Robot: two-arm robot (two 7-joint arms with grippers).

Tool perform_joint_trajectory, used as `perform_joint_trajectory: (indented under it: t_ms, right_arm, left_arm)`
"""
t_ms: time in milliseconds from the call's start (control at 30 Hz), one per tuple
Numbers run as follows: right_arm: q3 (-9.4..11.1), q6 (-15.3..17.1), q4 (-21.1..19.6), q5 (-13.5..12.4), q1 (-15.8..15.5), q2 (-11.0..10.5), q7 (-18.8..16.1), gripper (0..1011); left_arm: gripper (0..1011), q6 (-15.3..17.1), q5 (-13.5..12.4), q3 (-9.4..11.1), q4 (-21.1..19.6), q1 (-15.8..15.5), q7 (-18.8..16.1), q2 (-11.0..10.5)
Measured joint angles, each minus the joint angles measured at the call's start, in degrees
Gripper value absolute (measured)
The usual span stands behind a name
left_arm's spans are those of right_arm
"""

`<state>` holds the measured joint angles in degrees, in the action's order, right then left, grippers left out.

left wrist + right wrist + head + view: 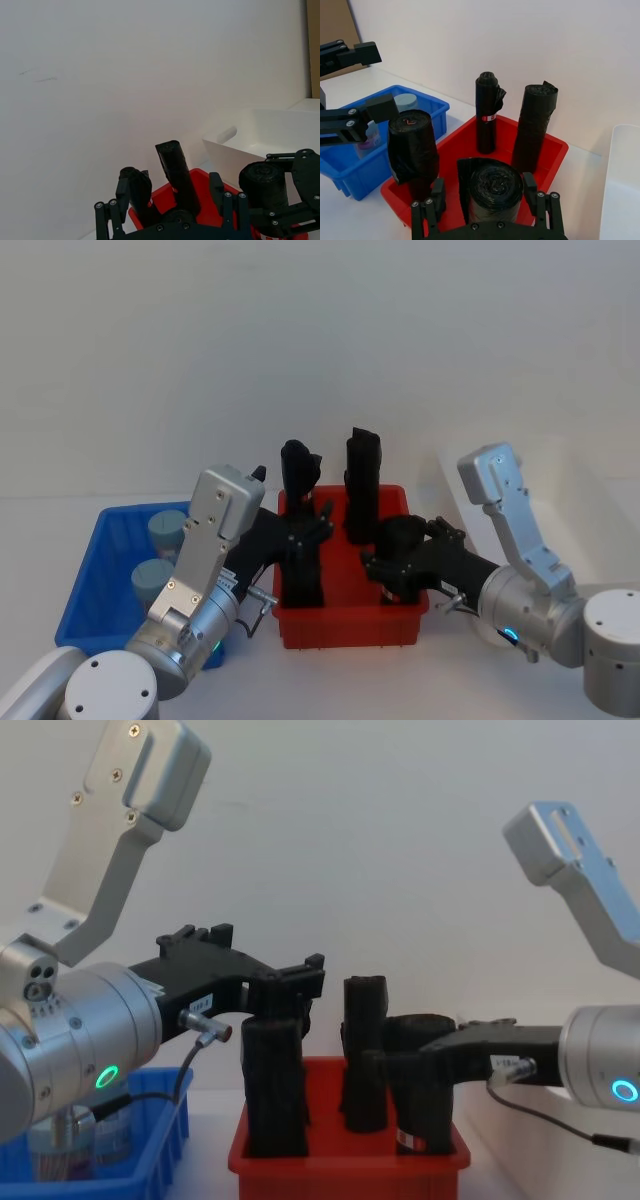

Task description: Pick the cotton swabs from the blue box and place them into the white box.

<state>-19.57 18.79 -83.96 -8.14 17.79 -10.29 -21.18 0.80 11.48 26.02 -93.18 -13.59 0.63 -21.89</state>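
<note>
1. The small bright blue open-top plastic box [108,552] sits at the left of the white table [330,680]. It holds two cotton swabs jars, clear with pale grey-blue lids, one toward the back [168,528] and one nearer the front [151,580].
2. A red plastic bin [350,626] stands just beside the blue box and holds four upright black rolls.
3. The left gripper [305,532] hovers over the front-left black roll [300,582], its fingers [107,216] wide apart on either side of the roll's top.
4. The right gripper [400,552] reaches in around the front-right black roll [492,187]. Its fingers [438,192] are spread to both sides of the roll, with a gap showing on one side.
5. The large white translucent plastic tub [626,172] stands to the right of the red bin.
</note>
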Motion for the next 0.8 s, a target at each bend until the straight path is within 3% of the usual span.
perform_joint_trajectory:
  t_ms: [233, 533, 633, 800]
  right_arm:
    - [-0.4, -0.2, 0.7, 0.6, 0.5, 0.5, 0.5, 835]
    - [-0.7, -0.3, 1.3, 1.0, 0.8, 0.9, 0.9, 544]
    - [-0.7, -0.3, 1.4, 1.1, 0.9, 1.0, 0.9, 487]
    - [-0.8, -0.4, 1.5, 1.2, 0.9, 1.1, 1.0, 475]
  left_arm:
    - [1004, 0.0, 0.0, 0.0, 0.0, 0.0, 0.0, 0.0]
    - [1004, 0.0, 0.0, 0.0, 0.0, 0.0, 0.0, 0.0]
    - [1004, 0.0, 0.0, 0.0, 0.0, 0.0, 0.0, 0.0]
    - [1004, 0.0, 0.0, 0.0, 0.0, 0.0, 0.0, 0.0]
